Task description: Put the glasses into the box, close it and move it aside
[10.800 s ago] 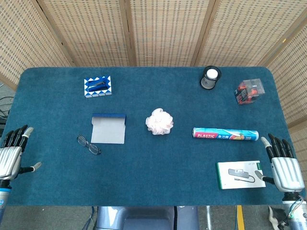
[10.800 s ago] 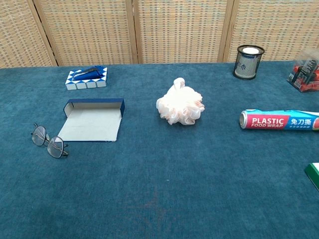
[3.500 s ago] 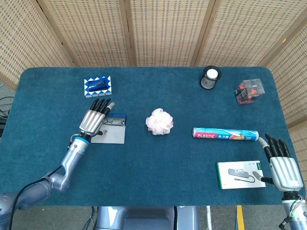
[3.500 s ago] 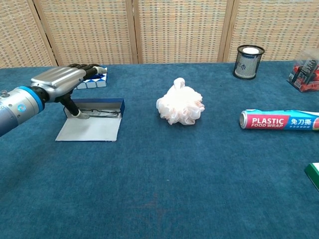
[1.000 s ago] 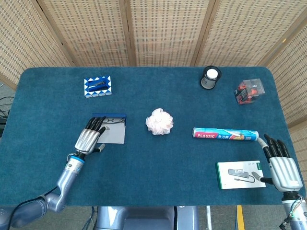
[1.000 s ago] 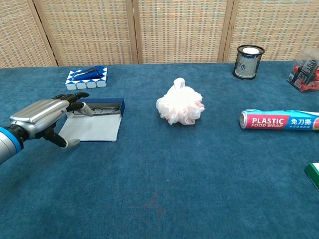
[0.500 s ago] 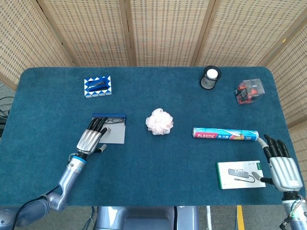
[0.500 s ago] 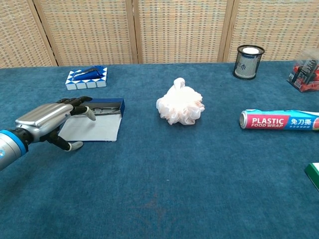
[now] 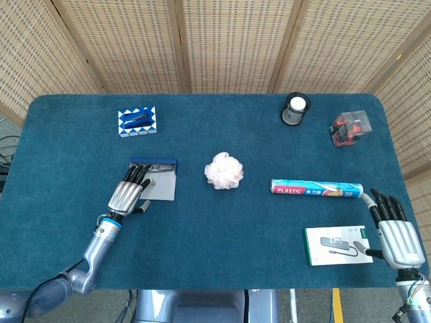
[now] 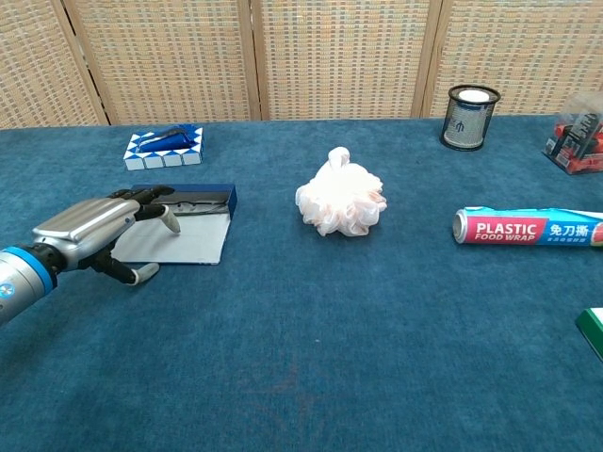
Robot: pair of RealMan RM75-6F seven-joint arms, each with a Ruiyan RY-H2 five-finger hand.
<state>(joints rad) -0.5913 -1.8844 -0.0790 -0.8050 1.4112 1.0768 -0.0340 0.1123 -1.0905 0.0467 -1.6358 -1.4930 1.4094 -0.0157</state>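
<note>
The blue glasses box [image 9: 153, 163] lies open on the left of the table, its grey lid [image 9: 161, 188] folded out flat toward me. The glasses [image 10: 200, 201] lie inside the blue tray [image 10: 203, 198], thin dark frames against its back wall. My left hand [image 9: 128, 195] lies over the lid's left edge with fingers stretched toward the tray; in the chest view the left hand [image 10: 92, 231] has its thumb low at the lid's front-left corner, which it hides. My right hand [image 9: 397, 235] rests open at the table's front right edge, holding nothing.
A blue-white patterned block [image 9: 137, 122] sits behind the box. A pink bath pouf [image 9: 223, 170] is at centre, a plastic-wrap roll [image 9: 316, 188] and a white-green carton [image 9: 337, 245] to the right. A black mesh cup [image 9: 295, 109] and a red-filled clear cube [image 9: 349, 127] stand far right.
My left hand has crept a little right and forward over the lid. In the chest view the lid's front edge sits slightly higher. The right hand has not moved.
</note>
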